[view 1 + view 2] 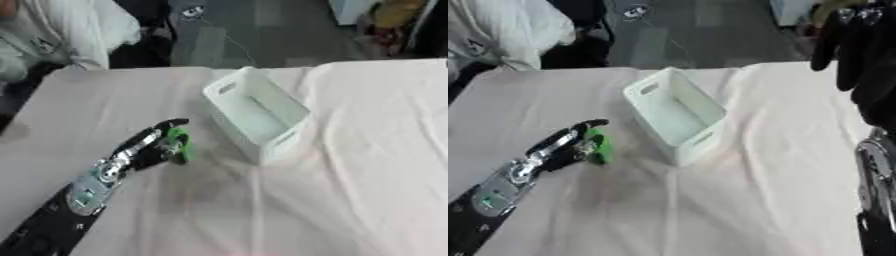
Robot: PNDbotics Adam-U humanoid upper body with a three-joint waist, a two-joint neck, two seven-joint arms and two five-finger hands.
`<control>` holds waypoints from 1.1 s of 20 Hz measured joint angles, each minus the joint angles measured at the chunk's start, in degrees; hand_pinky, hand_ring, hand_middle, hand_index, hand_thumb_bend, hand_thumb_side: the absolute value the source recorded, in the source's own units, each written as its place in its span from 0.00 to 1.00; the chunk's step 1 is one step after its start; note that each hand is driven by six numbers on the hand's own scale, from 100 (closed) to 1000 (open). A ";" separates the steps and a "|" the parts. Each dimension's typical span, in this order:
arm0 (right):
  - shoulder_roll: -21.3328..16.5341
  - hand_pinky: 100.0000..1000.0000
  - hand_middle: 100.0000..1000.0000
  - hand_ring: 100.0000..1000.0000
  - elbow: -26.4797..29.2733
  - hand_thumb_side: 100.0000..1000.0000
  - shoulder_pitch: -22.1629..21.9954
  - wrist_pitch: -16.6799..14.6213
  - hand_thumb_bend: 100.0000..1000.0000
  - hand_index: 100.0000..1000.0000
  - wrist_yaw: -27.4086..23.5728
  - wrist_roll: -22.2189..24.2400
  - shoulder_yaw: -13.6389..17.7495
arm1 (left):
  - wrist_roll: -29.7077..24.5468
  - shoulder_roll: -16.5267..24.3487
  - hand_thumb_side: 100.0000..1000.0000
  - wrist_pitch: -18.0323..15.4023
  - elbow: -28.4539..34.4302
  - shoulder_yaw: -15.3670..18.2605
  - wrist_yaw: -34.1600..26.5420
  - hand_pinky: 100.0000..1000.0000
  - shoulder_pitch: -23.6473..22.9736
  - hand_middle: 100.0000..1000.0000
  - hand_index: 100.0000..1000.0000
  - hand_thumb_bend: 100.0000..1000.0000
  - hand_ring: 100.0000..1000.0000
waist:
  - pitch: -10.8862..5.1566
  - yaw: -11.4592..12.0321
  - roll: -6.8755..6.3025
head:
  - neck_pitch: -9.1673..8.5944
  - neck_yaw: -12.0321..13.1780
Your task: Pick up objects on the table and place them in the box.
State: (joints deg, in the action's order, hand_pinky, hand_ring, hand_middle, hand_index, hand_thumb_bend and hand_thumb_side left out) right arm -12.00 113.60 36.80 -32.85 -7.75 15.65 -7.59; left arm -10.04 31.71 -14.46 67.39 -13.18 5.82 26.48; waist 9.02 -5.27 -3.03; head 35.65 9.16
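Left eye view shows the left hand (156,142) with fingers open around a green object (179,145) on the table (350,200), left of the white box (255,114). The right hand (859,45) is raised at the upper right, fingers curled.

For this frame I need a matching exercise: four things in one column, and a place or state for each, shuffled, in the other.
Things:
1. left hand
2. right hand
3. white box
4. green object

Descriptions:
A. raised at the right edge, fingers curled
B. nothing visible inside, near the table's middle
C. between open fingers
D. low over the cloth, left of the box

Pairs: 1-D, 2-A, 3-B, 4-C
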 measured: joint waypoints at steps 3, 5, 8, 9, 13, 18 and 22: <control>0.00 0.21 0.10 0.11 0.00 1.00 0.00 0.00 0.01 0.30 0.04 0.00 0.00 | -0.17 -0.01 0.75 -0.15 -0.53 0.02 0.59 1.00 0.23 0.97 1.00 0.00 0.71 | 0.00 0.00 0.01 | 0.00 0.00; 0.00 0.21 0.10 0.11 0.00 1.00 0.00 0.00 0.01 0.30 0.06 0.00 0.00 | -0.22 -0.02 0.75 -0.20 -0.81 0.04 1.06 1.00 0.41 0.97 1.00 0.00 0.71 | 0.00 0.00 0.01 | 0.00 0.00; 0.00 0.21 0.10 0.11 0.00 1.00 0.00 0.01 0.01 0.30 0.07 -0.01 0.00 | -0.38 -0.03 0.76 -0.37 -1.24 0.13 1.58 1.00 0.51 0.96 1.00 0.00 0.71 | 0.00 0.00 0.01 | 0.00 0.00; 0.00 0.21 0.10 0.11 0.00 1.00 0.00 0.01 0.01 0.30 0.07 -0.01 0.00 | -0.44 -0.04 0.76 -0.42 -1.42 0.17 1.73 1.00 0.64 0.96 1.00 0.00 0.71 | 0.00 0.00 0.01 | 0.00 0.00; 0.01 0.21 0.10 0.11 0.00 1.00 0.00 0.01 0.01 0.30 0.09 -0.01 0.00 | -0.68 -0.26 0.76 -0.63 -2.13 0.33 2.02 1.00 0.96 0.96 1.00 0.00 0.71 | 0.00 0.00 0.01 | 0.00 0.00; 0.01 0.21 0.10 0.11 0.00 1.00 0.00 0.02 0.01 0.30 0.09 0.01 -0.02 | -0.85 -0.52 0.77 -0.76 -3.00 0.41 2.29 1.00 1.40 0.96 1.00 0.00 0.71 | 0.00 -0.01 0.01 | 0.00 0.00; 0.02 0.21 0.10 0.11 0.00 1.00 0.00 0.03 0.01 0.30 0.09 0.02 -0.02 | -1.06 -0.86 0.80 -0.79 -3.62 0.69 2.72 1.00 1.68 0.96 1.00 0.01 0.71 | 0.00 -0.01 0.01 | 0.00 0.00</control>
State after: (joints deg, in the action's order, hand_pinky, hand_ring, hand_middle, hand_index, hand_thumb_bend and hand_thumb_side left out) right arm -11.98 113.60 36.80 -32.82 -7.66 15.67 -7.61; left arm -11.09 30.85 -15.25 63.77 -12.49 8.54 28.15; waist 9.02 -5.28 -3.02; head 35.65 9.16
